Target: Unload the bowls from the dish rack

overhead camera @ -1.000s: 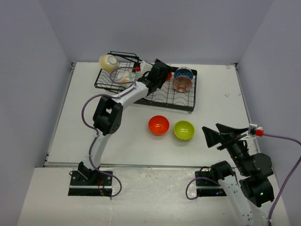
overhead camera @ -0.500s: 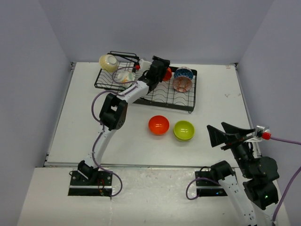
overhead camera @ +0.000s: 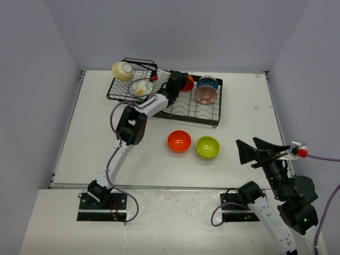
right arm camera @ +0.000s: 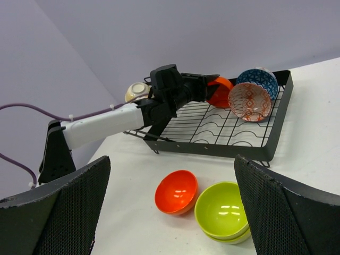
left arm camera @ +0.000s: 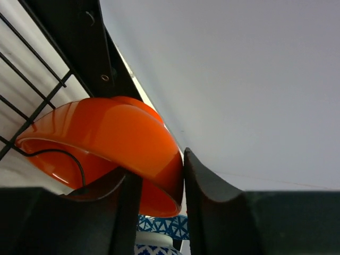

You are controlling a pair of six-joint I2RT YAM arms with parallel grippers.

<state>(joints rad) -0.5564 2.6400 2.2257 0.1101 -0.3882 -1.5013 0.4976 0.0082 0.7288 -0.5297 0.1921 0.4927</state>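
The left claw (left arm camera: 158,183) is seen reached far out over the dish rack (overhead camera: 183,109), and its fingers are drawn in narrowly on the wall of the orange-red bowl (left arm camera: 106,138). One finger is set inside the rim and one outside, so a pinch on the edge is made. The bowl is tipped on its side at the far edge of the rack, just beside the blue patterned bowl (overhead camera: 207,82), with the pinkish patterned bowl (overhead camera: 205,95) in front of that. Two cream bowls (overhead camera: 141,87) are found at the rack's left end, one of them perched on the raised corner.

On the tabletop (overhead camera: 249,106), near the rack's front edge, an unloaded orange bowl (overhead camera: 179,141) and the lime green bowls (right arm camera: 222,212) are set side by side; the green ones appear to be stacked. The right claw (right arm camera: 170,175) is held spread wide above the tabletop's near right, with nothing in it.

The gripped bowl is judged light and rigid. Its glossy surface is likely slippery, so a firm, square pinch is called for. The rim is judged the right place: it is thin enough for the fingers and free of the wires. The blue bowl is close enough to be knocked during a lift. Whether the material would chip cannot be told.
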